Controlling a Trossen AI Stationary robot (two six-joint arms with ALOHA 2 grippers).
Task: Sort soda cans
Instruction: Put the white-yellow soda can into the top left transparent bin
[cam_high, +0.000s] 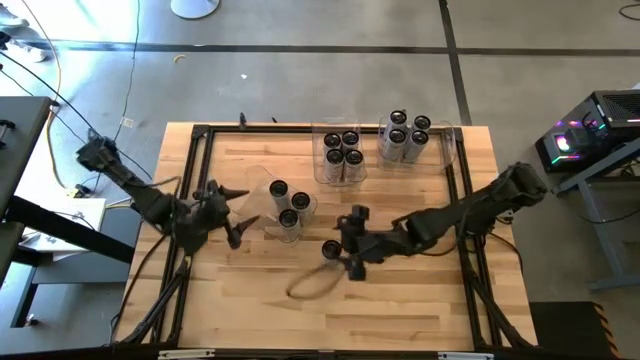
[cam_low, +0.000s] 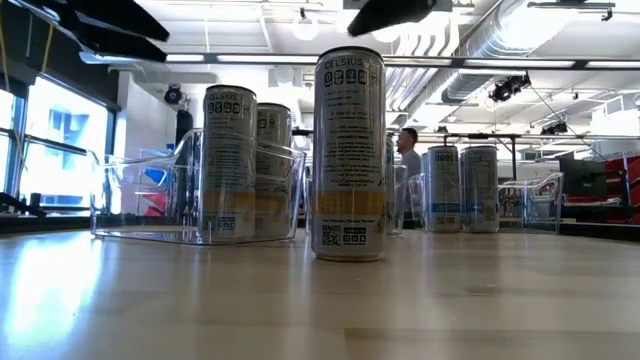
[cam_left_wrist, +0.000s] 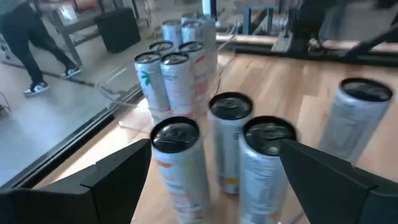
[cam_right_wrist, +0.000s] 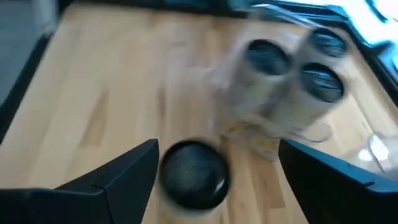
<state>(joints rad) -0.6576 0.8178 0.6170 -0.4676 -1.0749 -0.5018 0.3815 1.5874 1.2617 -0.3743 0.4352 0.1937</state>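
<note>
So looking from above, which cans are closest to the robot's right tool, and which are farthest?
From the right tool:
1. The lone can on bare wood, right beside the tool.
2. The three cans in the near bin, toward the left arm.
3. The four cans in the back bin.
4. The back-right cluster is farthest.

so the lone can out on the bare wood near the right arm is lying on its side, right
Not quite. The lone can near the right gripper stands upright on the bare wood, dark round top facing up. The low view shows it standing upright.
</note>
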